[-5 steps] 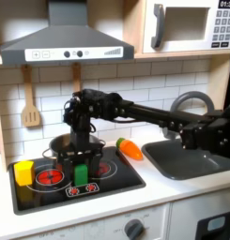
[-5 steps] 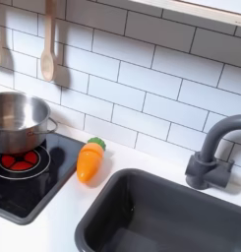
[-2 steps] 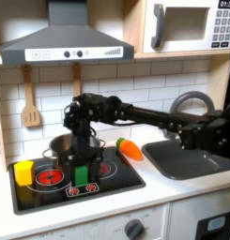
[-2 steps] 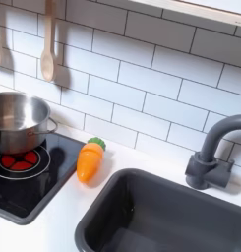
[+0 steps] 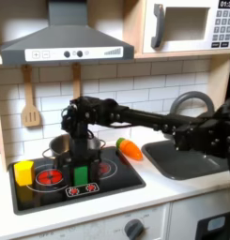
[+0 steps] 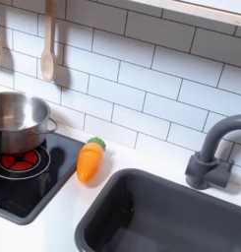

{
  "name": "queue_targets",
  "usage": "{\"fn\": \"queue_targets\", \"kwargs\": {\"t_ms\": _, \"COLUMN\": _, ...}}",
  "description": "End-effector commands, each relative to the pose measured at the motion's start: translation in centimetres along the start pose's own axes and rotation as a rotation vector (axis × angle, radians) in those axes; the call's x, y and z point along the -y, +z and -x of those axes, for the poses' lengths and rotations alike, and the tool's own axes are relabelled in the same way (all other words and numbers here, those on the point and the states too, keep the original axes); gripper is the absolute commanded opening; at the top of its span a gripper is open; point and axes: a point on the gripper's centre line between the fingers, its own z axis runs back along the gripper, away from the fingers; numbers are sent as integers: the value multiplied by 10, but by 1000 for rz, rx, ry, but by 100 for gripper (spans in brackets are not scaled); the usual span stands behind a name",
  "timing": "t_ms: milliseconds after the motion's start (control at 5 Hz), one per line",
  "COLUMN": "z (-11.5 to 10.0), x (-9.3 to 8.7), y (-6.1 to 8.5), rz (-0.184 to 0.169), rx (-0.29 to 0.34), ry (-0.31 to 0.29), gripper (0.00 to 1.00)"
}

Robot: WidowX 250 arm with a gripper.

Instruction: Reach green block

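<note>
Green and upright, the green block (image 5: 81,174) stands on the stovetop (image 5: 116,178) directly below the tool (image 5: 85,155), its long axis vertical. Whether the tool touches it cannot be told, but its jaws stand wide open. A yellow block (image 5: 24,172) sits well to the first exterior view's left.

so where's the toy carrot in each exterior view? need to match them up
First exterior view: toy carrot lies on the counter between the stovetop and the sink, right of centre.
Second exterior view: toy carrot lies left of centre, just right of the stovetop, green top toward the tiles.
Shared landmark: steel pot on the stovetop.
</note>
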Motion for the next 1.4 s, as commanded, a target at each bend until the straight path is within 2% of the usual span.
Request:
{"fn": "queue_targets", "kwargs": {"t_ms": 0, "z": -3, "x": 6, "y": -5, "rz": 7, "rx": -12, "ry": -17, "gripper": 100}}
{"fn": "queue_targets", "kwargs": {"t_ms": 200, "z": -2, "x": 11, "y": -7, "rz": 10, "rx": -20, "ry": -29, "gripper": 100}}
{"fn": "queue_targets", "kwargs": {"t_ms": 600, "z": -2, "x": 9, "y": -8, "rz": 9, "rx": -30, "ry": -7, "gripper": 100}}
{"fn": "queue_targets", "kwargs": {"t_ms": 800, "z": 1, "x": 12, "y": -9, "rz": 19, "rx": -32, "ry": -16, "gripper": 100}}
{"fn": "queue_targets", "kwargs": {"t_ms": 1200, "z": -1, "x": 11, "y": -7, "rz": 8, "rx": -25, "ry": -18, "gripper": 100}}
